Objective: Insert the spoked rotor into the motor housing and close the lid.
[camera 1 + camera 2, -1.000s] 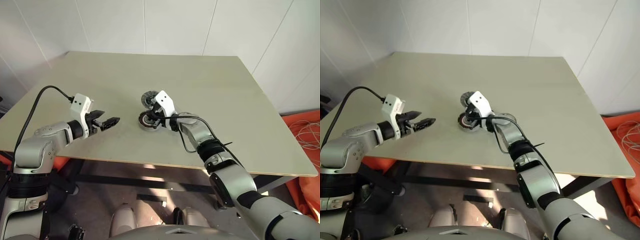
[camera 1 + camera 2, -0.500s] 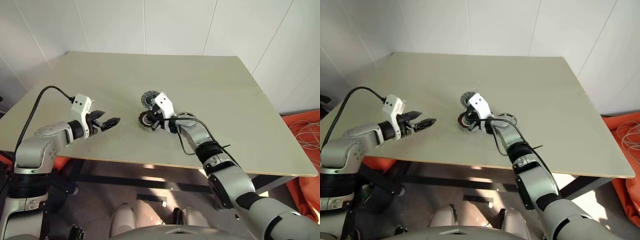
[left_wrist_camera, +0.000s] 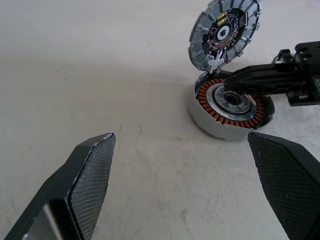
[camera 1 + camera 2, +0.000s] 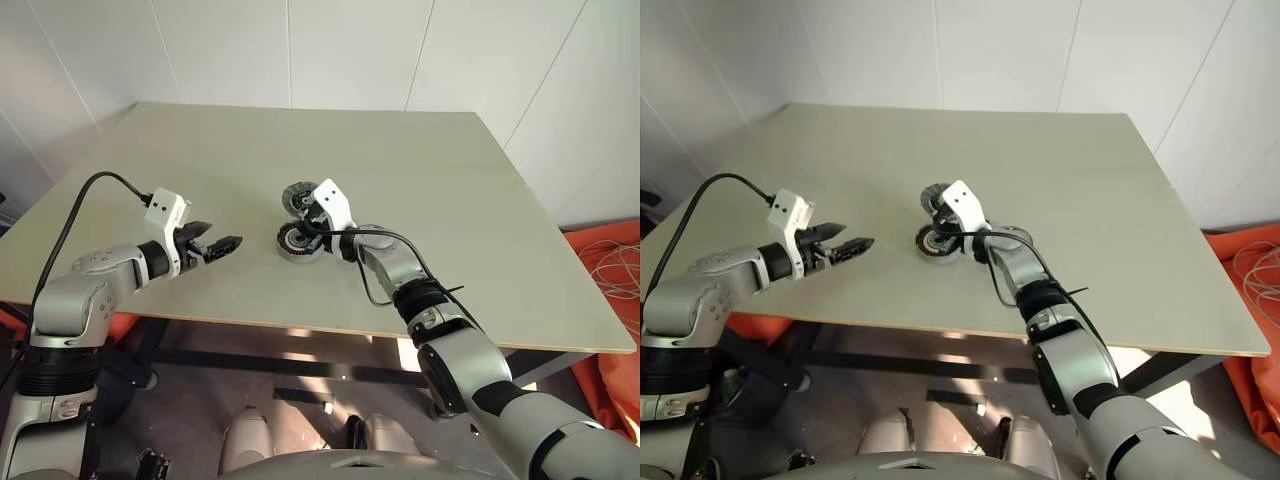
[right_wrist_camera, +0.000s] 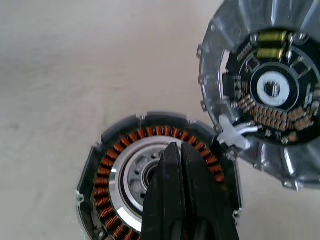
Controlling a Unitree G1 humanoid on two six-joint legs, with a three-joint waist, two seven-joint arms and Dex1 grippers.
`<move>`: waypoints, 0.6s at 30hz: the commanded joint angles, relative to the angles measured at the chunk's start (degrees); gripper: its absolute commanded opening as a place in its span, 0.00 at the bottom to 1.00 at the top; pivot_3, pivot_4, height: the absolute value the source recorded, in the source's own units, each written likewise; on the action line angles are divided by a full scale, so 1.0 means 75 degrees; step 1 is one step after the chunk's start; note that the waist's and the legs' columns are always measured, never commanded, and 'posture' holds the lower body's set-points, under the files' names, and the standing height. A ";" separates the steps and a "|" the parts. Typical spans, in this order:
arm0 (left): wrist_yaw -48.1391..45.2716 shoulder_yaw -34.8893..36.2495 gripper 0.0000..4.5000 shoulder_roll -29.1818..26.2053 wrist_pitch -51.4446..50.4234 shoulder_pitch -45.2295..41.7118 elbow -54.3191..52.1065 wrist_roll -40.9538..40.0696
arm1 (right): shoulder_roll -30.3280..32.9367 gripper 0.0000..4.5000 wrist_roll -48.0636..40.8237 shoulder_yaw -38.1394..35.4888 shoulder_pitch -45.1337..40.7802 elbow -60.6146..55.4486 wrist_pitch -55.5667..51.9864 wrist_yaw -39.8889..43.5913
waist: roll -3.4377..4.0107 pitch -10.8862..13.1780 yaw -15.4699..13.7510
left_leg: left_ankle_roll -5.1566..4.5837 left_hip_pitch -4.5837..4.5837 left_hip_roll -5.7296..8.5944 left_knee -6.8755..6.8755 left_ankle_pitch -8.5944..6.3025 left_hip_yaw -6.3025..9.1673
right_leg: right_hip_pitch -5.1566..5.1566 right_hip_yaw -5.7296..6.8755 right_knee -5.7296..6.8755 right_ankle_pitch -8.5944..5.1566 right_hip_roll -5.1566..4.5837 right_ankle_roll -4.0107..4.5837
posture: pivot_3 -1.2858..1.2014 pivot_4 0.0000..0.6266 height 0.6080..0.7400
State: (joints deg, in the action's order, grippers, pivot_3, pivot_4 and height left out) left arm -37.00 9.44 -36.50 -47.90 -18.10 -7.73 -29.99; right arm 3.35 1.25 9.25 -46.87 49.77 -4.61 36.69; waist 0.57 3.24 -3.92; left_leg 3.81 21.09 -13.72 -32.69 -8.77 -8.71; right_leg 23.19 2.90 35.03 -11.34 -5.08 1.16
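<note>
Table (image 4: 440,180): wide pale top, the motor parts sit near its middle, within reach of both arms.

Motor housing (image 3: 231,107): shallow grey cup flat on the table, copper windings ringing a silver centre. A spoked rotor (image 5: 136,176) appears to sit inside already, its silver face and hub holes visible within the windings; the black rim cannot be made out, so that is a judgement.

Lid (image 3: 225,31): ribbed grey disc standing tilted up on edge at the housing's far rim, circuit side facing the housing, with a small white piece on its edge. Probably propped open so the cup stays accessible.

Right gripper (image 5: 182,165): fingers pressed together, pinching nothing, laid low over the housing with the tips above the central hub. Likely pressing or seating the rotor; the lid stands just beyond the tips, untouched.

Left gripper (image 3: 180,165): fingers (image 3: 92,165) spread wide, hovering above bare table well apart from the housing, pointed toward it. Seems held in reserve, ready to steady the cup or swing the lid down.
</note>
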 commanded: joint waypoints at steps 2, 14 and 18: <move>0.0000 0.0092 1.00 -0.0136 0.0142 -0.0133 -0.0209 0.0057 | -0.0054 0.01 0.0009 -0.0051 -0.0213 -0.0085 0.0303 -0.0077 | 0.0000 0.0000 0.0002 | 0.0000 0.0000 -0.0001 0.0000 0.0000 0.0000 | 0.0000 0.0000 0.0000 0.0000 0.0001 0.0000 | 0.52 0.00 1.00; 0.0041 0.0088 1.00 -0.0020 0.0023 -0.0234 -0.0089 -0.0054 | 0.0970 0.01 -0.0486 -0.0303 0.0840 -0.3081 -0.1410 0.0466 | -0.0002 0.0000 -0.0043 | 0.0000 0.0002 0.0001 0.0000 0.0000 0.0000 | -0.0004 0.0000 -0.0005 0.0000 0.0000 -0.0001 | 0.52 0.00 1.00; -0.0008 0.0048 1.00 0.0079 -0.0067 -0.0312 0.0033 -0.0153 | 0.1789 0.01 -0.0548 -0.0373 0.1504 -0.4337 -0.2365 0.0690 | -0.0002 0.0000 -0.0047 | 0.0000 -0.0001 0.0002 0.0002 0.0000 0.0001 | -0.0011 0.0000 -0.0014 -0.0001 0.0000 -0.0002 | 0.52 0.00 1.00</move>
State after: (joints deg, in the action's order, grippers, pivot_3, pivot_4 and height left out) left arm -36.70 9.32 -35.99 -48.13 -18.81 -7.14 -30.24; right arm 14.94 -1.75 7.65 -36.01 23.07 -19.76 40.96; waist 0.55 3.24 -4.28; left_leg 3.81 21.08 -13.71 -32.67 -8.77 -8.71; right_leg 23.11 2.90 34.92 -11.35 -5.08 1.15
